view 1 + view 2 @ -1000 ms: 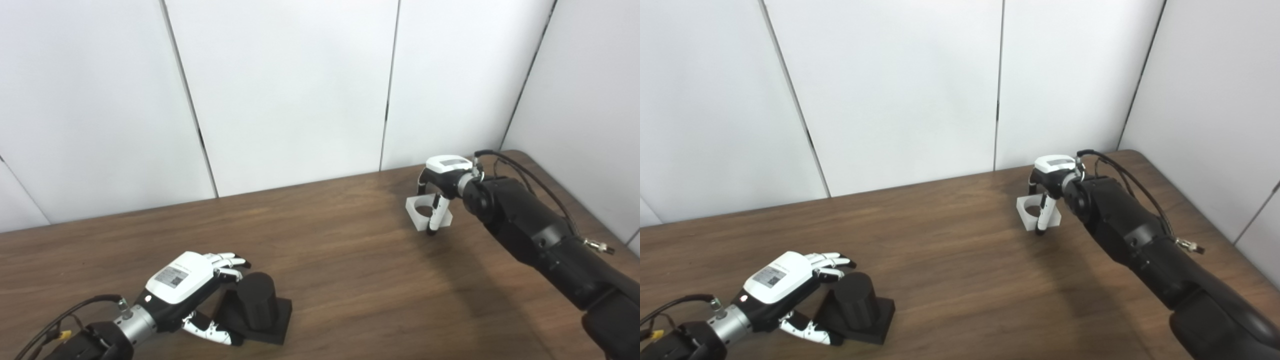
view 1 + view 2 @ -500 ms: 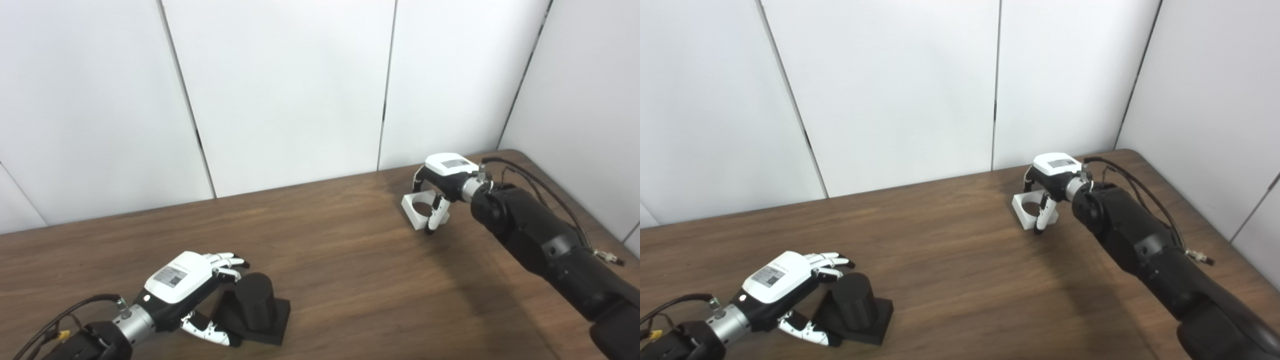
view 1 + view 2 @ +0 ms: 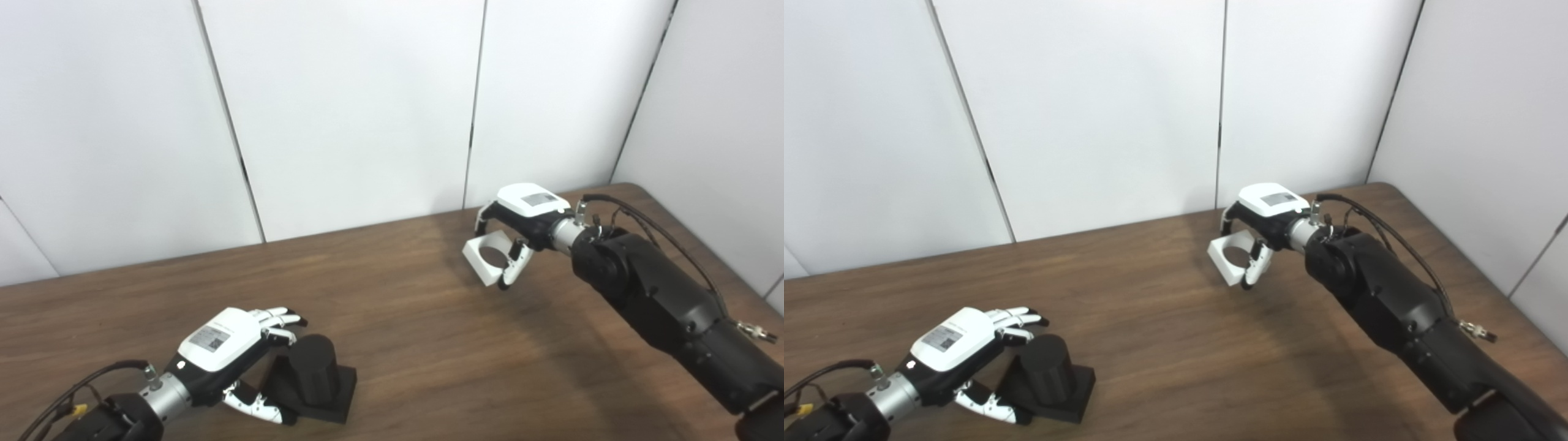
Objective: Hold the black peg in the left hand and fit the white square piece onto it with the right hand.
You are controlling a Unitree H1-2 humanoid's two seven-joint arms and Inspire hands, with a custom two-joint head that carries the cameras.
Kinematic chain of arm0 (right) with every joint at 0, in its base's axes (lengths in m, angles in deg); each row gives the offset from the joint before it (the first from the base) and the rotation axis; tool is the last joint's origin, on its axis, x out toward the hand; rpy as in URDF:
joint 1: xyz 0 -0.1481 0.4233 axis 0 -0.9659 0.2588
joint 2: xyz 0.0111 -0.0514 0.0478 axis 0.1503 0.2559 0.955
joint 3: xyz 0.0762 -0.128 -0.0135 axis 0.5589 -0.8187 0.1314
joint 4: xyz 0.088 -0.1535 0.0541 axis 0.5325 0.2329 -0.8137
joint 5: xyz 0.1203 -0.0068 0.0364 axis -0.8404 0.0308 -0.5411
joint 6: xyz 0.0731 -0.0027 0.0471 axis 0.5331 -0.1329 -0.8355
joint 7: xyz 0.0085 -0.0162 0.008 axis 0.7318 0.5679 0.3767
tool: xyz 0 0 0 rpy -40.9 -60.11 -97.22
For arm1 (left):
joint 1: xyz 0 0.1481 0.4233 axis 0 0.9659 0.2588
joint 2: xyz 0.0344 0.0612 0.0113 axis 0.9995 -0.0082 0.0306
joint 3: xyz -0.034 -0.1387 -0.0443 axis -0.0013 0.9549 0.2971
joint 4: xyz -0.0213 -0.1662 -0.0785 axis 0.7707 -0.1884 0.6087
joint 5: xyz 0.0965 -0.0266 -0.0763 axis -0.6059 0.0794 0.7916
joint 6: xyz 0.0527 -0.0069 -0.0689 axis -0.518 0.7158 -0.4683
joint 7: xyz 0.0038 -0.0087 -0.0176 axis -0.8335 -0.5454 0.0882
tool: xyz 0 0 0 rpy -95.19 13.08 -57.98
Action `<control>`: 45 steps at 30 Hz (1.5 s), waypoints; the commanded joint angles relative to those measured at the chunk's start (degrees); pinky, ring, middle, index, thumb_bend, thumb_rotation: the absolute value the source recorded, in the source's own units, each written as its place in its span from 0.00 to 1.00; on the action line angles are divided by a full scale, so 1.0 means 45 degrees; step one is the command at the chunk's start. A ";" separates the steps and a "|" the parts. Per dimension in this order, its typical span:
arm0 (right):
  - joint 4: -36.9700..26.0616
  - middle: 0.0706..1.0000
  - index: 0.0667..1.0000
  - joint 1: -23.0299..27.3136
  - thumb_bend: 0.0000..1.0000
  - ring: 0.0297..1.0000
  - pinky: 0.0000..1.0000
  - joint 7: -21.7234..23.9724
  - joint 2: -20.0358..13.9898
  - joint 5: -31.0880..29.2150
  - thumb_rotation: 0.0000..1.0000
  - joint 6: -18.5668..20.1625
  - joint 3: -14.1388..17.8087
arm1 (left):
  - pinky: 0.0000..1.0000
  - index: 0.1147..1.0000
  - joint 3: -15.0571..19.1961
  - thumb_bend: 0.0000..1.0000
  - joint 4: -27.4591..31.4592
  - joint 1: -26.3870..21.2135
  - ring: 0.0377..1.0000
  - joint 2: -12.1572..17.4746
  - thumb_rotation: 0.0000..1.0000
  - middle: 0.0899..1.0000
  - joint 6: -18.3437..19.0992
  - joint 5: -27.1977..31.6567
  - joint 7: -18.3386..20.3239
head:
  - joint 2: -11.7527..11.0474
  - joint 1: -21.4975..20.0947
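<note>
Right hand gripped the white piece; left hand cupped the peg.

The right hand [image 3: 520, 223] held the white square block with a round hole [image 3: 488, 261] above the brown wooden table [image 3: 429, 343], fingers closed on it. The left hand [image 3: 229, 352] curled loosely beside the black cylindrical peg on its square base [image 3: 313, 376], near the front left; whether it gripped was unclear.

Both hands wear glossy white back shells, each with a small grey printed label; the left hand [image 3: 223, 346] and the right hand [image 3: 525, 211] share white-and-black segmented fingers [image 3: 278, 318]. Behind the fingers sit silver metal wrists, then bulky matte-black arms trailed by looping black cables with small metal connectors.
</note>
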 commanded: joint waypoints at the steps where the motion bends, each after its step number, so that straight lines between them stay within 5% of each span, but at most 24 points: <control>1: -0.0668 0.79 0.44 0.0718 0.52 0.88 0.85 0.0166 -0.0369 -0.0248 0.13 -0.0396 0.0375 | 0.84 0.43 -0.0654 0.52 -0.0358 0.0486 0.91 0.0005 0.07 0.87 0.0235 -0.1070 0.1186 | 0.0044 0.0146; 20: -0.3982 0.80 0.44 0.1253 0.52 0.86 0.79 0.2351 0.0154 -0.1423 0.13 -0.1784 0.0287 | 0.87 0.43 -0.0897 0.52 -0.0103 0.0284 0.95 -0.0993 0.08 0.89 0.1450 -0.1550 0.1499 | 0.0902 0.3524; 29: -0.4283 0.78 0.44 0.1520 0.52 0.85 0.79 0.2753 0.0794 -0.1776 0.13 -0.2344 0.0065 | 0.88 0.43 -0.0937 0.52 0.0096 0.0215 0.95 -0.1091 0.08 0.89 0.1913 -0.1711 0.1758 | 0.1009 0.3505; 45: -0.4612 0.79 0.44 0.1726 0.52 0.86 0.81 0.3603 0.2136 -0.1878 0.14 -0.2069 -0.0185 | 0.88 0.43 -0.1010 0.52 0.0179 0.0128 0.95 -0.1213 0.08 0.90 0.2196 -0.1674 0.1935 | 0.1045 0.3448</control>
